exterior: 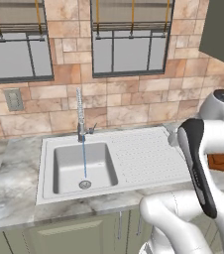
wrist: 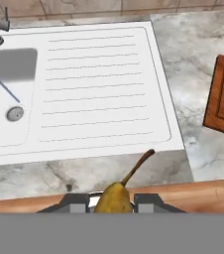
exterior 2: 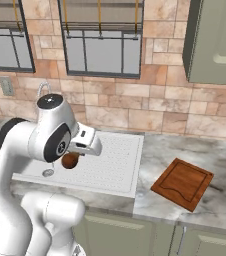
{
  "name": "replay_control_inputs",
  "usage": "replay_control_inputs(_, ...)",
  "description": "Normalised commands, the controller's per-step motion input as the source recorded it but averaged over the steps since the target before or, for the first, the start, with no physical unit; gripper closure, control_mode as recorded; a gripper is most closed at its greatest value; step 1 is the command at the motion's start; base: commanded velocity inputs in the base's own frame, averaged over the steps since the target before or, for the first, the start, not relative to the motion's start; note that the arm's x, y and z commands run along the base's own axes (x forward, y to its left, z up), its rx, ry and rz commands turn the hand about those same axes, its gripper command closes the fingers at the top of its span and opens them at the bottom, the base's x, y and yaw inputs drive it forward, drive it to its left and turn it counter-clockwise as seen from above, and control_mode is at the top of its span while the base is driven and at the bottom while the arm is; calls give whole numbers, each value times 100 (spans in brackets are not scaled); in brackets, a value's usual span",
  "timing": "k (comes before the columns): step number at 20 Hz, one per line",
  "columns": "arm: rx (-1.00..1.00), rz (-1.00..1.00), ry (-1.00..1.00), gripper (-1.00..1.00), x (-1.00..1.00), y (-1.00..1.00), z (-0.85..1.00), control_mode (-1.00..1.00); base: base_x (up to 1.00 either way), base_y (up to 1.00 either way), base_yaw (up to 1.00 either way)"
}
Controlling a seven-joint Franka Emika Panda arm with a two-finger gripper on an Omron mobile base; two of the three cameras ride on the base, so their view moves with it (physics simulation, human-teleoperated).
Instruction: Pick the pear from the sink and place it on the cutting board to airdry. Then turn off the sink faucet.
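So closest to the camera on the hand, the claw (wrist: 113, 202) is clamped on the pear (wrist: 113, 197), one dark finger on each side of it. The pear's a yellow-golden thing with some brownish shading and a long, thin, slightly curved brown stem poking up and to the right. From the right base view the pear (exterior 2: 70, 160) just looks like a small round brown blob hanging under the hand, up in the air above the ribbed drainboard, not touching it.

Below that is the sink (wrist: 91, 144), light grey, with the drainboard ridges running across and the deep basin off to one side with its round metal drain. Marbled grey worktop (exterior 2: 185, 150) wraps around it.

The cutting board (exterior 2: 183, 183) sits on the worktop beside the sink's drainboard end, well apart from the pear. Reddish-brown wood, darker raised border, turned at an angle.

Further back, the sink faucet (exterior: 80, 118) stands behind the basin, chrome with a coiled neck, and a thin blue stream of water runs down toward the drain.
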Motion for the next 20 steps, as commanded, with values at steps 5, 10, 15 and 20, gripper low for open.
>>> replay_control_inputs(5,0,-4,-1,100,-21,-49,23,-100,0,0,0)
replay_control_inputs(10,0,-1,-2,100,-23,-54,7,-100,0,0,0)
replay_control_inputs(15,-4,0,-6,100,-11,-44,0,-100,0,0,0)
replay_control_inputs(20,-4,0,-4,100,-5,-50,0,-100,0,0,0)
